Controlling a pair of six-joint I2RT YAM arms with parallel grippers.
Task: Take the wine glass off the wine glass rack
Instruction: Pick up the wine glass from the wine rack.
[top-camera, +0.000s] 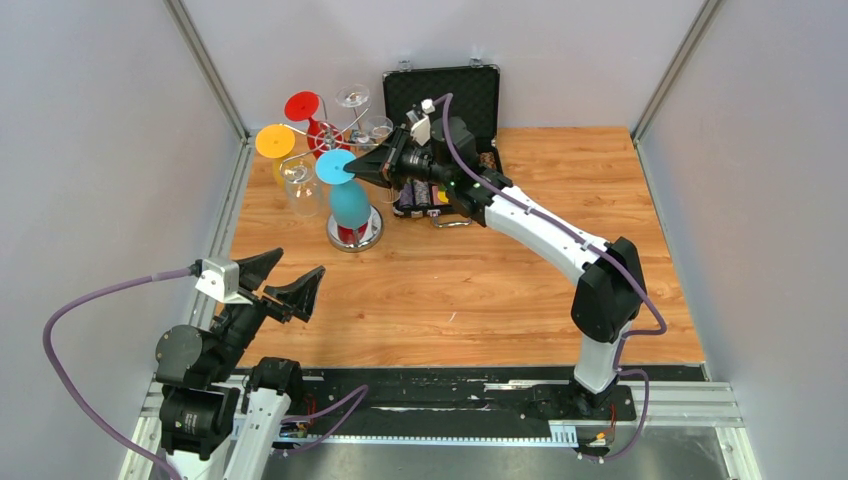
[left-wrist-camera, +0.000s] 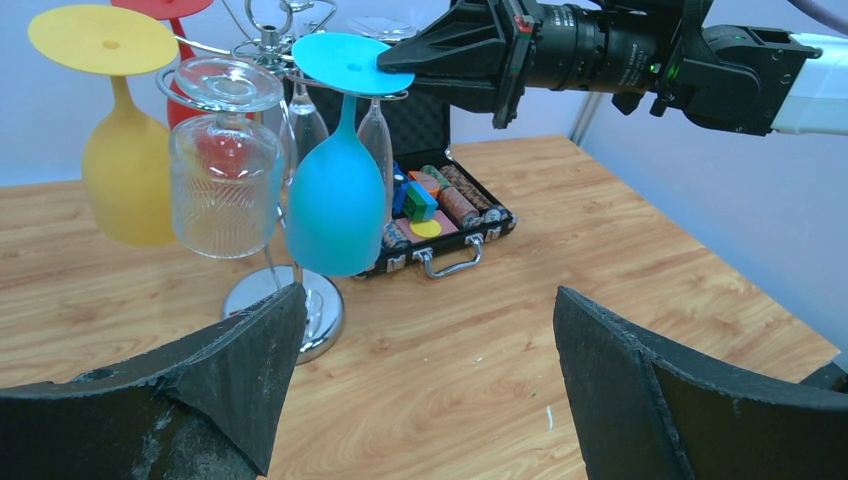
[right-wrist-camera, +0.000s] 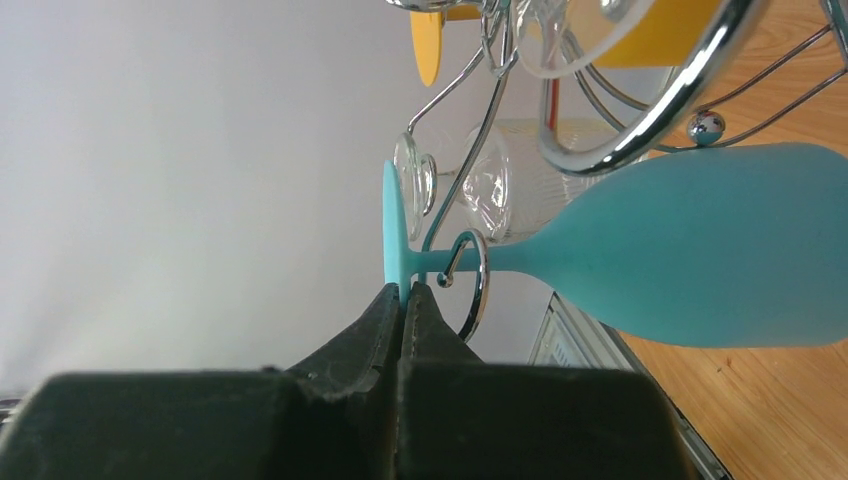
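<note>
Right jaws seemingly pinch the teal wine glass (right-wrist-camera: 700, 270) at its foot.

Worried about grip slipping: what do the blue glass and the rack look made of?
The blue glass is opaque, matte, evenly coloured: coated glass or plastic, cannot tell which. The rack looks like polished chromed metal wire; its round base shines like a mirror.
</note>
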